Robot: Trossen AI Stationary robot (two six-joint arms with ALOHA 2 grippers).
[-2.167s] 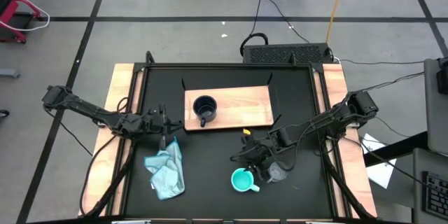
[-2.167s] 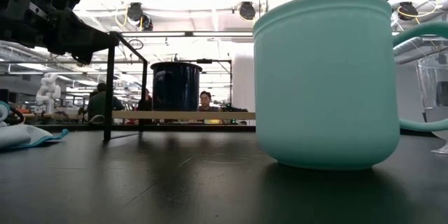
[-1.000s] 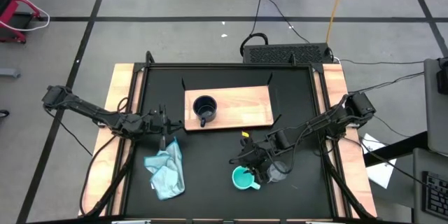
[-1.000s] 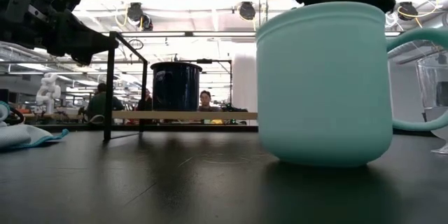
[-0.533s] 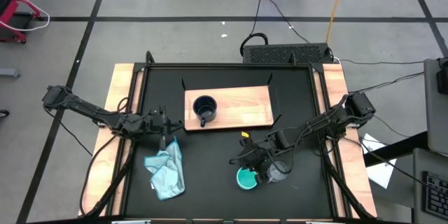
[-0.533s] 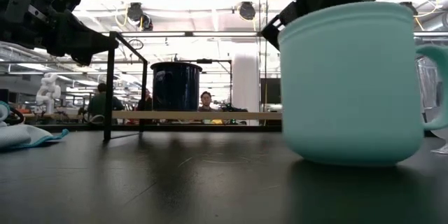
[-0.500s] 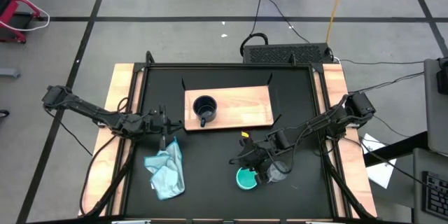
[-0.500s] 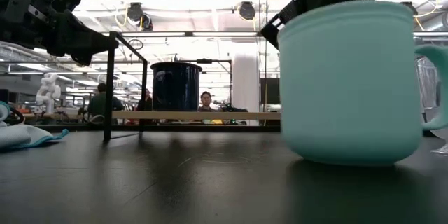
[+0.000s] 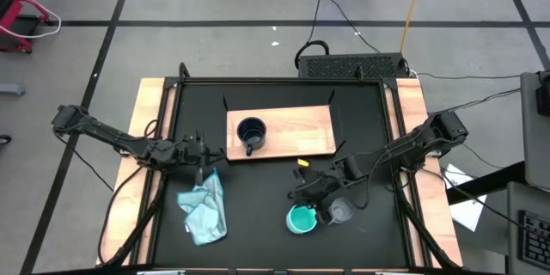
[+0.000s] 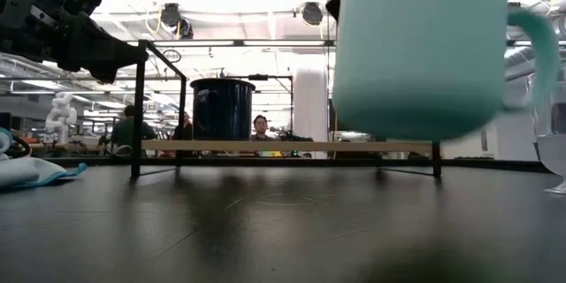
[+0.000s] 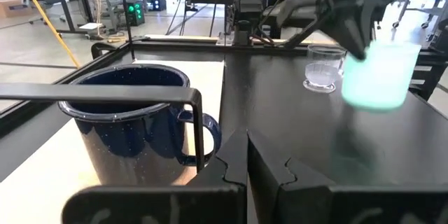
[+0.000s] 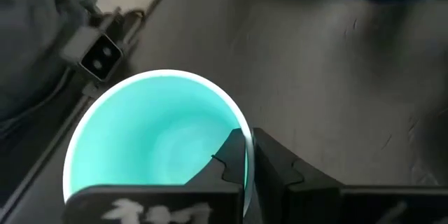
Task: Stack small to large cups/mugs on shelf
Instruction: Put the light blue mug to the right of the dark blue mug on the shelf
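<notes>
The turquoise mug (image 9: pixel 301 219) hangs above the black tabletop near its front edge, with my right gripper (image 9: pixel 311 205) shut on it. In the low view the mug (image 10: pixel 424 53) floats clear of the table, handle to the right. The clear glass cup (image 9: pixel 341 212) stands on the table right beside it. On its base, the navy mug (image 9: pixel 250 131) stands at the left end of the wooden shelf (image 9: pixel 296 129). My left gripper (image 9: pixel 203 160) waits shut off the shelf's near left corner. My right gripper holds the turquoise mug by its rim (image 12: pixel 246 134), on the mug's far side. One finger (image 12: pixel 233 155) is inside the mug and the other (image 12: pixel 271 159) outside, the wall pinched between them. The fingers come from above, pointing down. The mug hangs upright, lifted clear of the table.
A crumpled light blue cloth (image 9: pixel 204 208) lies at the front left of the table. Wooden rails run along both table sides. Bare board remains on the shelf to the right of the navy mug. People sit in the room beyond the table's far edge.
My right gripper has taken hold of the turquoise mug's rim. The mug first slid a little toward the table's right edge, then rose off the tabletop and now hangs clear of it, still upright.
</notes>
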